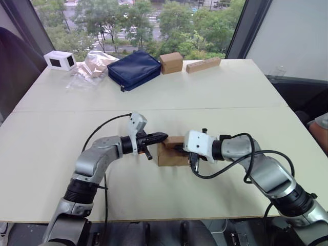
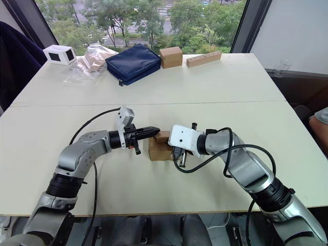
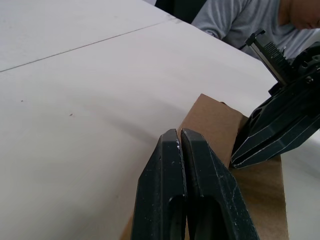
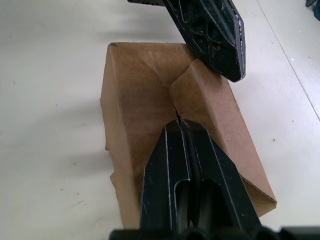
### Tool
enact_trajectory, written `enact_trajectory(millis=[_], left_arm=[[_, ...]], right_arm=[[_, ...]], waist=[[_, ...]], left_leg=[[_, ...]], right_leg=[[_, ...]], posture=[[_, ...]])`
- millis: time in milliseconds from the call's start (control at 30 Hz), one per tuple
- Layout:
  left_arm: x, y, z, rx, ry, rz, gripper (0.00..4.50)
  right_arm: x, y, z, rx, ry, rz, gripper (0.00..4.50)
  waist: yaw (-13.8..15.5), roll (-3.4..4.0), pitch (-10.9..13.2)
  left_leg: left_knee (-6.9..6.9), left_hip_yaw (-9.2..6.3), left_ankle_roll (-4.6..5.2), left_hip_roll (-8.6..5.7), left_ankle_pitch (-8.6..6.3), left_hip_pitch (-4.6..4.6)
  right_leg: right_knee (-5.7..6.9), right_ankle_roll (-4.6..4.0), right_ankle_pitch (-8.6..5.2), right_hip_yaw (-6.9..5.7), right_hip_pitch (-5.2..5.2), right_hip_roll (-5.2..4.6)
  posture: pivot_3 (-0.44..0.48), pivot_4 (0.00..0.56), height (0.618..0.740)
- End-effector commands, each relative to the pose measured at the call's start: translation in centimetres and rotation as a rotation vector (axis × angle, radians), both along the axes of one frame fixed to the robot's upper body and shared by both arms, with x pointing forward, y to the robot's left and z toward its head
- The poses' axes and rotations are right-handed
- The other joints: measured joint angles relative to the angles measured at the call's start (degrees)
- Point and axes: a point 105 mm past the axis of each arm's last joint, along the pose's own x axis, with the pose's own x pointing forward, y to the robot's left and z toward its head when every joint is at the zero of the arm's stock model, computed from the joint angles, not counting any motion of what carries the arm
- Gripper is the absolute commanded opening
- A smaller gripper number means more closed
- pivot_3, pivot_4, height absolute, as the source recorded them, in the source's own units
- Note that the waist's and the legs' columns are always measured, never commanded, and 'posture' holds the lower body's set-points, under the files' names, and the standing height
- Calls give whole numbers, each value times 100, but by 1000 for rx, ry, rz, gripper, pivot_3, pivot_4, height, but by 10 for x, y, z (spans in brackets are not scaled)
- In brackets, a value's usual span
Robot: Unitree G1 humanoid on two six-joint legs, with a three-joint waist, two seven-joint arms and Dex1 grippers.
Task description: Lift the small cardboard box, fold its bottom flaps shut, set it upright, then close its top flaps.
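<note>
left eye view: the small cardboard box [image 1: 170, 151] sits on the table [image 1: 215, 92], with the tips of both shut grippers at its top. the left gripper [image 1: 159, 137] reaches in from the robot's left with its black fingers pressed together, tips over the box's upper left edge. the right gripper [image 1: 179, 147] comes from the other side, its white wrist housing right against the box, so its fingers are mostly hidden here. both arms are equally near; the box lies straight ahead of each pair of jaws, between them.

right eye view: same layout. the left jaws are closed to a single point that touches the top of the box, and the box rests low on the table, not lifted. well beyond, at the far edge, lie a navy pouch [image 2: 133, 63], another brown cube box [image 2: 171, 56] and a long narrow tan box [image 2: 203, 59], all far from the jaws.

left wrist view: the left fingers are shut on nothing, side by side, their tips lying on a brown cardboard face just ahead. the right gripper's dark finger crosses in from the side, touching the same cardboard. a person in a grey shirt [image 3: 240, 17] sits past the table.

right wrist view: the right jaws are closed and empty, tips at the seam where its top flaps [image 4: 200, 95] meet, folded inward. the box's long axis appears to run away from these jaws. judged from this, the coming move is pressing the flaps flat, both tips bearing down on the seam.
</note>
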Motion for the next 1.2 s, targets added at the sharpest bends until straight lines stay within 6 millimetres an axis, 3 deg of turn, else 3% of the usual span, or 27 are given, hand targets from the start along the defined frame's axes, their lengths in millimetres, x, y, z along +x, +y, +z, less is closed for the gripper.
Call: enact_trajectory(millis=[33,200,433,600,867,1033,1200], left_arm=[[-6,-2,-2,30,-26,-26,78],[-10,-3,-3,44,-36,-44,78],[-14,-1,-16,173,-100,-101,78],[-12,-1,-17,174,-106,-87,78],[-12,-5,31,-48,-77,-59,78],[-19,-10,37,-16,-103,-82,78],[-22,-15,27,54,-123,-97,78]], right_arm=[[3,-2,0,-5,-3,-15,0],[2,-1,3,0,-4,-14,0],[-14,3,12,82,83,30,0],[-15,-5,21,154,117,0,0],[1,-15,48,337,83,-87,0],[10,-14,45,337,58,-106,0],[10,-8,35,308,70,-92,0]], waist=[[-1,0,0],[-1,0,0],[-3,0,0],[2,0,0],[-6,-1,1],[-5,0,1],[-8,0,2]], left_leg=[[0,0,0,0,0,0],[-1,-1,0,0,0,2],[-1,-3,0,0,-1,1],[-3,-3,1,0,-1,2],[-2,-5,1,1,-1,0],[-3,-4,1,0,-1,0],[-4,-3,1,0,-1,0]], right_leg=[[0,0,0,0,1,0],[-1,0,0,-1,2,0],[-4,0,0,-2,3,-1],[-5,-1,0,-2,4,-2],[-6,0,0,-3,3,-1],[-5,0,0,-2,2,-1],[-6,0,0,-2,2,-1]], posture=[[0,150,740],[0,150,740],[0,150,740],[0,150,740],[0,150,740],[0,150,740],[0,150,740]])
